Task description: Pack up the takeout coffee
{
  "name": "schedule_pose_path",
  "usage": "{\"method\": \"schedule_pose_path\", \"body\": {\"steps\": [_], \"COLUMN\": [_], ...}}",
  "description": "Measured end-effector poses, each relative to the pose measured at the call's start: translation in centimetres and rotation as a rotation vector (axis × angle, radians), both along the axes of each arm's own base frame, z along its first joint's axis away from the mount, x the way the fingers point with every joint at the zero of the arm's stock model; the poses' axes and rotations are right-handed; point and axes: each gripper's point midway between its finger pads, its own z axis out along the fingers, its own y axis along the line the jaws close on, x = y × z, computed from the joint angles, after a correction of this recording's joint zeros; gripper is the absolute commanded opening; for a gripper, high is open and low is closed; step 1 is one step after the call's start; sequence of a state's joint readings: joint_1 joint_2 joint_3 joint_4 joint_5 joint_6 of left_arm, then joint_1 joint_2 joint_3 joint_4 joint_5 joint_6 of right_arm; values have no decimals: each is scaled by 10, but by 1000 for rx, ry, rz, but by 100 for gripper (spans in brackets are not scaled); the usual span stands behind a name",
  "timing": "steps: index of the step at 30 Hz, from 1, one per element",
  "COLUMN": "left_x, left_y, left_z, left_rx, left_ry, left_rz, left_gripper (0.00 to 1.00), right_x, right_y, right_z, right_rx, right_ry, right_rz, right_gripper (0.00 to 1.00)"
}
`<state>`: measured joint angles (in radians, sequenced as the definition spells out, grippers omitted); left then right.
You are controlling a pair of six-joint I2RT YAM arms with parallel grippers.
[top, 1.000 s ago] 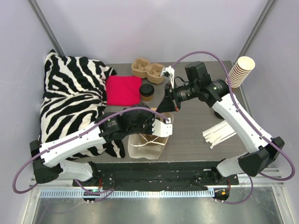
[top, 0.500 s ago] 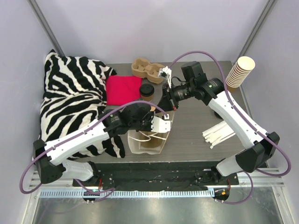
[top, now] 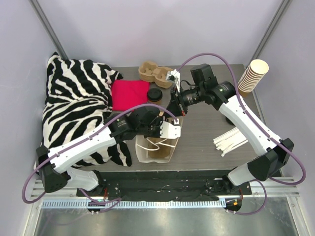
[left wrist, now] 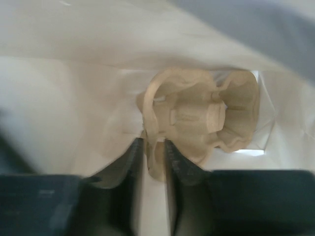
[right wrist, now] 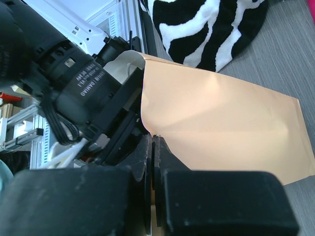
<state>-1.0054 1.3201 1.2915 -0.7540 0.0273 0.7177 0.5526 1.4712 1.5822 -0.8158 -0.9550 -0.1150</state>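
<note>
The takeout coffee, a small tan cup with a black lid, stands on the table behind the paper bag. My left gripper reaches into the bag's open mouth. In the left wrist view the bag's pale inside surrounds a pulp cup carrier, and my left gripper is opening at its near rim. My right gripper is shut on the bag's far rim. In the right wrist view it pinches the tan bag wall.
A second pulp carrier sits at the back of the table. A red cloth and a zebra-striped cloth lie at the left. A tall stack of lidless cups stands at the back right. White sticks lie at the right.
The bag has stood up more and shifted a little left. My left gripper has gone deeper into its mouth. My right gripper has barely moved.
</note>
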Motion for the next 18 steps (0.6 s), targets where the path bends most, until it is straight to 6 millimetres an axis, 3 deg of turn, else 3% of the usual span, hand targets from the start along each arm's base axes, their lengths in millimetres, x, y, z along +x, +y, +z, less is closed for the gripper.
{"method": "schedule_pose_path", "body": {"steps": [3, 11, 18], "left_x": [2, 3, -5], "left_y": [-3, -3, -6], "left_z": [12, 29, 54], "left_rx": [-25, -43, -101], "left_ry": [-15, -27, -27], "left_rz": [2, 6, -24], "left_gripper": [41, 52, 58], "right_x": [1, 5, 9], "right_y": [0, -1, -1], "right_z": [0, 1, 1], "right_rx": [1, 4, -2], "right_ry": [-6, -28, -49], "right_rz": [1, -7, -18], "right_gripper": [1, 1, 1]}}
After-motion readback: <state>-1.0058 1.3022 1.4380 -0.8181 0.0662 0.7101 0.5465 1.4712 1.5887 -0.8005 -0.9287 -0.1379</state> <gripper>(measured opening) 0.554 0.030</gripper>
